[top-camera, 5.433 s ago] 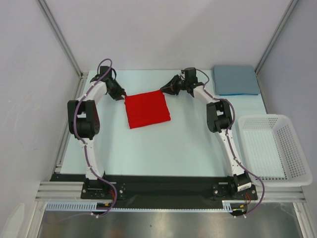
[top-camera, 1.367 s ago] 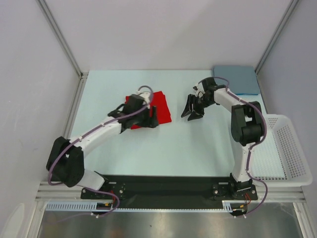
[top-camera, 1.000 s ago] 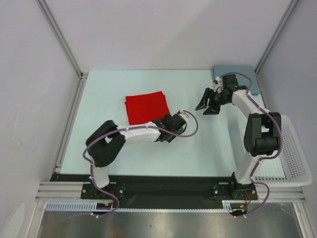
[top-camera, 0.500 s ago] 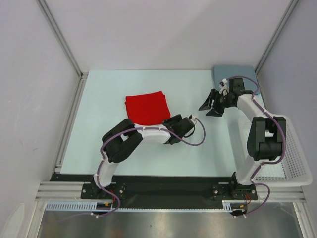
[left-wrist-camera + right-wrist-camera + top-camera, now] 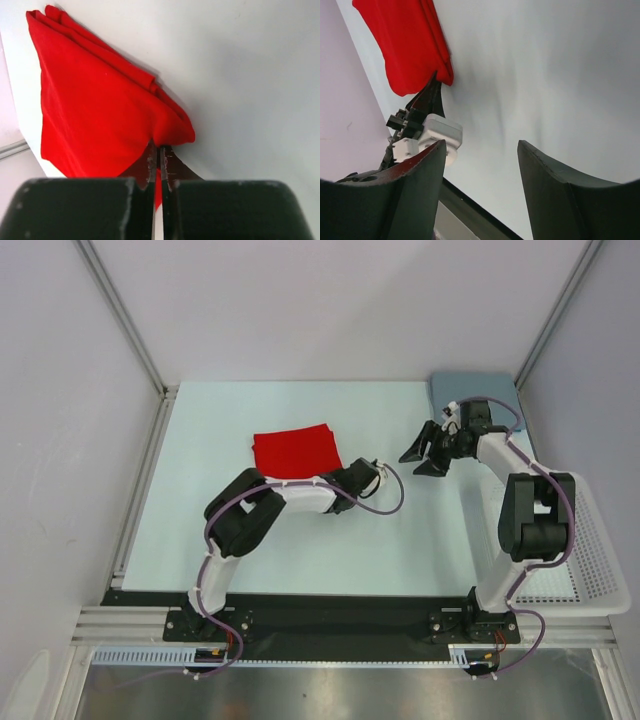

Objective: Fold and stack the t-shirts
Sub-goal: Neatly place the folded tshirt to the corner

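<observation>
A folded red t-shirt (image 5: 294,449) lies flat at the table's middle back. My left gripper (image 5: 341,481) lies low at the shirt's near right corner. In the left wrist view its jaws (image 5: 156,151) are pinched on the edge of that red t-shirt (image 5: 95,105), with red cloth showing between the fingers. My right gripper (image 5: 424,452) is open and empty, off to the right of the shirt. The right wrist view (image 5: 480,146) looks across the table at the shirt (image 5: 407,45) and the left gripper (image 5: 427,101). A folded grey-blue t-shirt (image 5: 487,392) lies at the back right corner.
A white perforated basket (image 5: 592,540) stands at the right edge of the table. The right arm's forearm (image 5: 495,440) partly covers the grey-blue shirt's near edge. Frame posts and grey walls close in the table on both sides.
The left arm came off the top of the red shirt, swung right and toward the front, and its jaws now hold the shirt's near right corner. The right gripper drew back to the right and opened.
</observation>
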`<action>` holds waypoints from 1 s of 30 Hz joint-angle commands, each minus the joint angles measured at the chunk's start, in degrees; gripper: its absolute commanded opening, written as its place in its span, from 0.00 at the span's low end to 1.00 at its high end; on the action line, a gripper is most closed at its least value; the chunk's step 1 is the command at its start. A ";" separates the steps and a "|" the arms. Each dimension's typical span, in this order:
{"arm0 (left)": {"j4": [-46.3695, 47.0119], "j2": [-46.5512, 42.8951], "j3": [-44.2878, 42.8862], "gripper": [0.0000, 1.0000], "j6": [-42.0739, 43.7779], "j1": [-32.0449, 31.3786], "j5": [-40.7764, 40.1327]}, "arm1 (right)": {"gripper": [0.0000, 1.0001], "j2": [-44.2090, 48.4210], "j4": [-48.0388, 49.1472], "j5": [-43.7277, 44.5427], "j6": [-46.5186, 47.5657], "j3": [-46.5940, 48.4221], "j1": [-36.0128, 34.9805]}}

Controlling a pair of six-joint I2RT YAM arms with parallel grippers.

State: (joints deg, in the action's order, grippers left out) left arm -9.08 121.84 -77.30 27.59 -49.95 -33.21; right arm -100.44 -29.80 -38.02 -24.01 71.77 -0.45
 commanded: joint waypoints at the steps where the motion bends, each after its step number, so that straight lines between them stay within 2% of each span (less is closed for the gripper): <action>1: -1.46 0.24 -0.92 0.00 -0.61 1.44 4.82 | 0.65 -2.38 1.86 -0.65 -1.39 1.18 -0.78; 5: -2.43 -4.15 -1.01 0.00 -3.85 2.31 8.24 | 0.68 -5.90 2.72 -3.35 -3.48 3.73 -2.63; 11: -4.45 -11.71 0.21 0.00 -9.31 4.60 12.64 | 0.72 -12.92 15.81 -12.41 -13.50 5.57 -4.56; 14: -5.24 -14.34 1.01 0.00 -10.10 5.30 14.22 | 0.73 -17.85 20.47 -14.35 -17.73 10.04 -7.10; 15: -5.59 -14.96 1.44 0.00 -10.45 5.57 15.36 | 0.77 -19.25 23.44 -14.88 -20.44 11.19 -7.98; 21: -7.09 -18.74 2.15 0.00 -11.25 7.59 17.56 | 0.79 -27.25 37.95 -16.30 -32.14 16.03 -12.73; 25: -7.79 -19.80 2.41 0.00 -10.98 8.12 18.79 | 0.79 -31.21 40.70 -15.33 -35.75 20.86 -15.54; 30: -7.97 -21.03 2.59 0.00 -11.07 8.91 19.76 | 0.81 -36.48 34.73 -14.19 -33.56 27.72 -18.71</action>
State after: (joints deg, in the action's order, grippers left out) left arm -17.30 104.73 -74.91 17.76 -41.65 -15.59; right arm -135.15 4.89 -52.12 -56.99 95.59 -17.91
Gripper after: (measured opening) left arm 0.015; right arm 0.808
